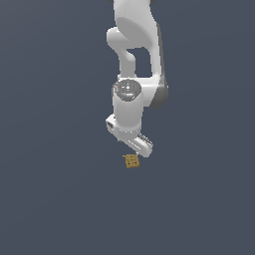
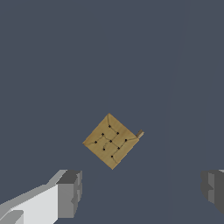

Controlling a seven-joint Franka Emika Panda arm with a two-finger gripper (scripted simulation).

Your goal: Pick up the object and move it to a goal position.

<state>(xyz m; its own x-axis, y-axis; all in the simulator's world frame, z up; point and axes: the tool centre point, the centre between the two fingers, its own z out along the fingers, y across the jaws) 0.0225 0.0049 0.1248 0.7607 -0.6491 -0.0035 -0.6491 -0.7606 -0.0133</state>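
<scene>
The object [image 1: 131, 161] is a small flat tan-brown square with dark dots on its face, lying on the dark grey floor. In the wrist view the object [image 2: 111, 141] sits turned like a diamond, with a tiny tab at one corner. My white gripper [image 1: 133, 149] hangs just above it in the exterior view, on the end of the white arm. The wrist view shows my gripper [image 2: 141, 192] open, its grey fingertips [image 2: 70, 192] wide apart and the block lying beyond the gap, touching neither.
A plain dark grey floor [image 1: 55, 199] fills both views. The white arm [image 1: 133, 50] rises straight up from the gripper to the top of the exterior view.
</scene>
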